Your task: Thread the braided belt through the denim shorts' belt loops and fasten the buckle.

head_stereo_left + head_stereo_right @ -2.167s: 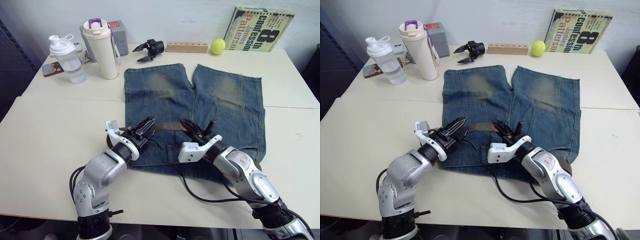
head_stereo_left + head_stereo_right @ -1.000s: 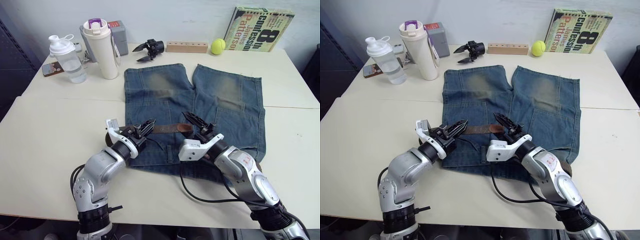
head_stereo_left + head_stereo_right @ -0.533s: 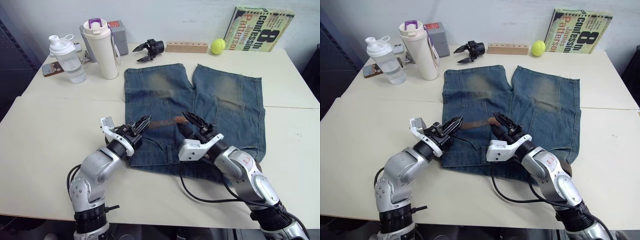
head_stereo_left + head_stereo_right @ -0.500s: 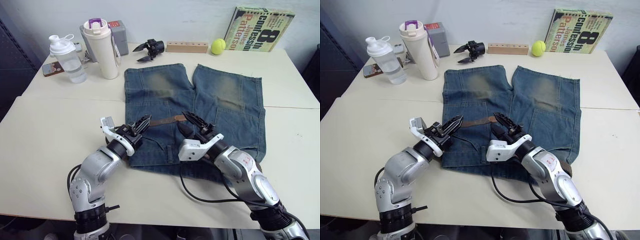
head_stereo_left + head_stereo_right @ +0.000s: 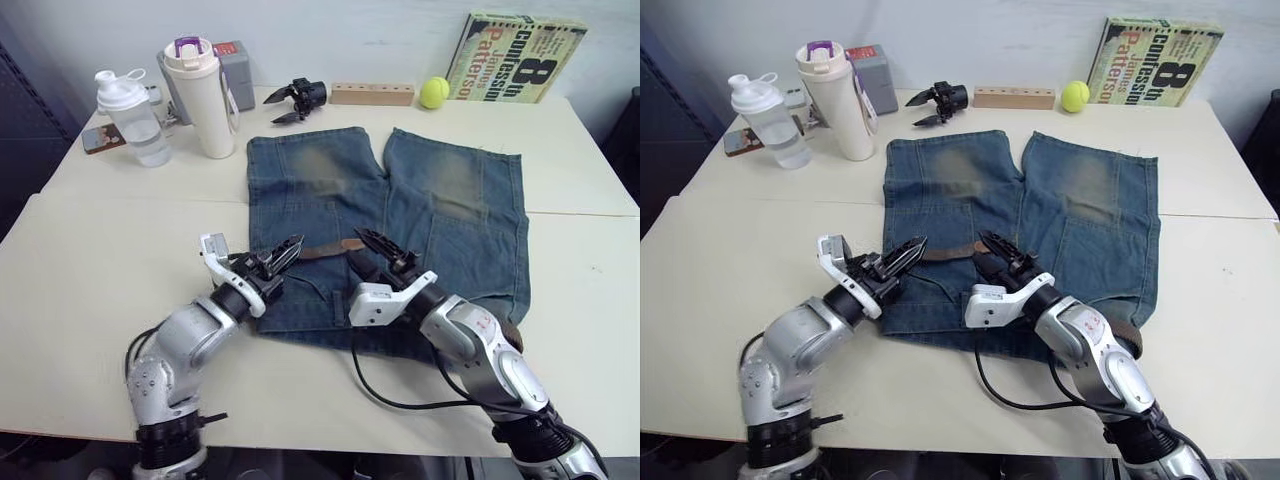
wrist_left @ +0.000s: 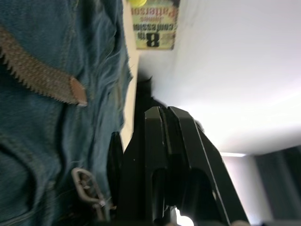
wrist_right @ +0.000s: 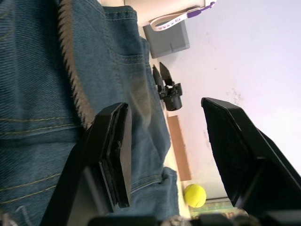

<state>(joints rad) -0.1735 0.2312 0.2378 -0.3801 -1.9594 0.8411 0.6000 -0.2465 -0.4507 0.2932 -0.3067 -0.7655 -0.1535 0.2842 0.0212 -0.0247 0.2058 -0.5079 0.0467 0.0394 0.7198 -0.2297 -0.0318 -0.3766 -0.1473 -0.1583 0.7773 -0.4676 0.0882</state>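
The denim shorts (image 5: 440, 200) lie flat mid-table, legs pointing away from me. A short stretch of the braided belt (image 5: 330, 249) lies across them, its tan tip (image 5: 354, 243) toward my right gripper. My left gripper (image 5: 293, 247) is shut, with its tips at the belt's near end; whether they pinch it is hidden. Beside its fingers the left wrist view shows the belt (image 6: 33, 70) and a silver frame that looks like the buckle (image 6: 87, 186). My right gripper (image 5: 385, 250) is open just past the tip, holding nothing. I cannot make out the belt loops.
Along the far edge stand a shaker bottle (image 5: 125, 115), a white tumbler (image 5: 205, 95), a grey box (image 5: 238, 70), a loose black gripper (image 5: 298, 98), a wooden block (image 5: 372, 94), a tennis ball (image 5: 434, 92) and a book (image 5: 520, 57). Bare tabletop lies on both sides of the shorts.
The belt's tan tip has slid left across the shorts. Both grippers have shifted slightly left. The right one has opened and the left one's fingers have come together.
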